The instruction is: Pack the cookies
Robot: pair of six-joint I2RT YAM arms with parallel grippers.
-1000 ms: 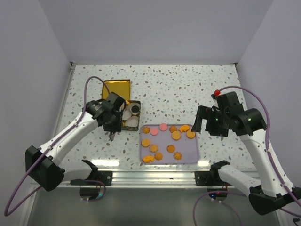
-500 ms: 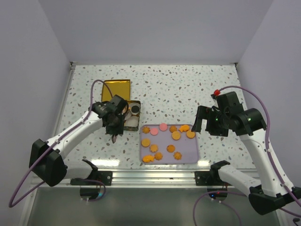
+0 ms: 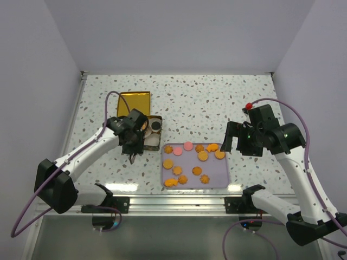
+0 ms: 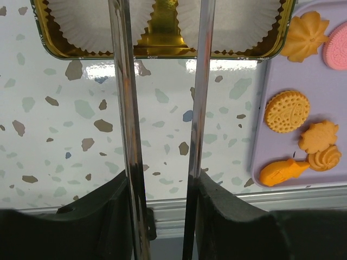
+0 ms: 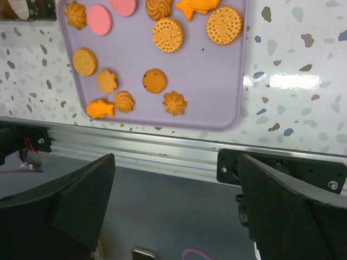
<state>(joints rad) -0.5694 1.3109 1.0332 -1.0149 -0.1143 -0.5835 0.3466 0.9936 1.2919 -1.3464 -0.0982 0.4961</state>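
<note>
Jaws first: the left gripper (image 4: 160,11) has its two long thin fingers (image 4: 123,108) parted with nothing between them. They hang over the near rim of the gold tin (image 4: 162,53), and the tips run out of the wrist view. Over on the other side the right gripper (image 5: 176,179) is spread wide and empty, hovering just off the right edge of the purple tray (image 5: 206,81).

The cookies (image 3: 203,156) lie loose on that tray, a dozen or so, some touching their neighbours. One dark round (image 3: 156,125) already sits in the tin among the white paper cups (image 4: 81,16).

By my reading, the left arm's job now is a fresh pick. The orange flower cookie (image 4: 305,36) at the tray corner nearest the tin looks like the easy choice.

To do that well:
- Come straight down with the fingers straddling one cookie only.
- Keep clear of the pink round (image 4: 337,46) just beside it.
- Pinch across the edges gently, because flat biscuits may slide on the tray or snap.
- Lift clear of the tin's rim before dropping into an empty cup.
</note>
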